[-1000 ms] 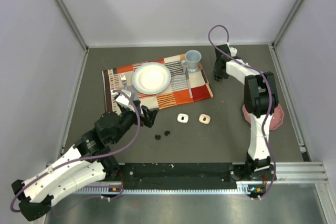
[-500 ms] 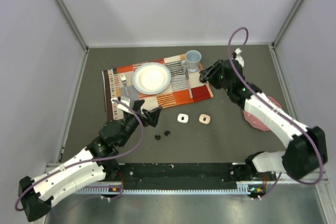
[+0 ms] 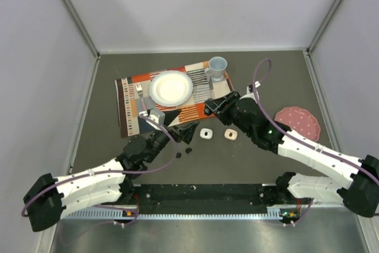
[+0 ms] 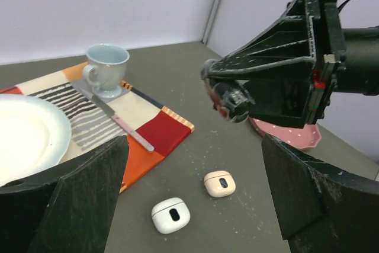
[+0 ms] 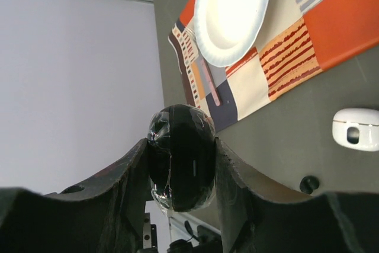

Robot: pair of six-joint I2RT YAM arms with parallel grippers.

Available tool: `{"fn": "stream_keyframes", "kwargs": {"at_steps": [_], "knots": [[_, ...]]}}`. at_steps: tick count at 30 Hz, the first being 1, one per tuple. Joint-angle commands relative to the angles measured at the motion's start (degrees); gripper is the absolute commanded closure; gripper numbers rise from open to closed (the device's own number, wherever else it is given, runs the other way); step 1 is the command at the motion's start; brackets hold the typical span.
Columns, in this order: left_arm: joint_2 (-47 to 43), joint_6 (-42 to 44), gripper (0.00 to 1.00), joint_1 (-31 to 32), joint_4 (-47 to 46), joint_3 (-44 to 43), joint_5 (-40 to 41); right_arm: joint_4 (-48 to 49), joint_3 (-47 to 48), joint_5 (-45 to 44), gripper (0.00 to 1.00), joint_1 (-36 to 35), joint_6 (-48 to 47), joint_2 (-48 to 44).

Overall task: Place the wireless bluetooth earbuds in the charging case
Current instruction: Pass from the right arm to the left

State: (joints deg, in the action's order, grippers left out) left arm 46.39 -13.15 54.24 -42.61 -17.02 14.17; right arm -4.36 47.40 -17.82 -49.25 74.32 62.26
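Observation:
My right gripper (image 3: 214, 106) is shut on a black oval charging case (image 5: 182, 158) wrapped in clear film, held in the air over the placemat's near right corner; this black case (image 4: 234, 98) also shows in the left wrist view. Two black earbuds (image 3: 178, 155) (image 3: 189, 151) lie on the table on the near side of my left gripper (image 3: 184, 132). That gripper is open, its jaws wide apart and empty. Ahead of it lie a closed white case (image 4: 171, 215) and a closed beige case (image 4: 219, 183). One black earbud (image 5: 308, 184) shows in the right wrist view.
A patterned placemat (image 3: 127, 96) at the back left carries a white plate (image 3: 170, 87), a fork (image 3: 140, 91), a knife (image 4: 118, 122) and a pale blue cup (image 3: 217, 67). A pink dotted plate (image 3: 299, 121) lies at the right. Walls close in the table on three sides.
The right arm has swung from the back right down to the middle, carrying the black case. The left arm has stretched forward and right toward the two closed cases.

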Motion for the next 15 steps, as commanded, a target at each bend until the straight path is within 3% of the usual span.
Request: {"fn": "stream_keyframes", "kwargs": {"at_steps": [1,15], "knots": [[2.8,2.2,0.01,2.4,-10.5,-1.4,-1.3,5.5,-1.1,-5.5,0.94,-3.6,4.2,-1.1],[12.7,1.7,0.02,4.0,-19.1,-4.6,-0.1,7.1,-1.1,-5.6,0.94,-5.4,4.9,-0.5]]}}
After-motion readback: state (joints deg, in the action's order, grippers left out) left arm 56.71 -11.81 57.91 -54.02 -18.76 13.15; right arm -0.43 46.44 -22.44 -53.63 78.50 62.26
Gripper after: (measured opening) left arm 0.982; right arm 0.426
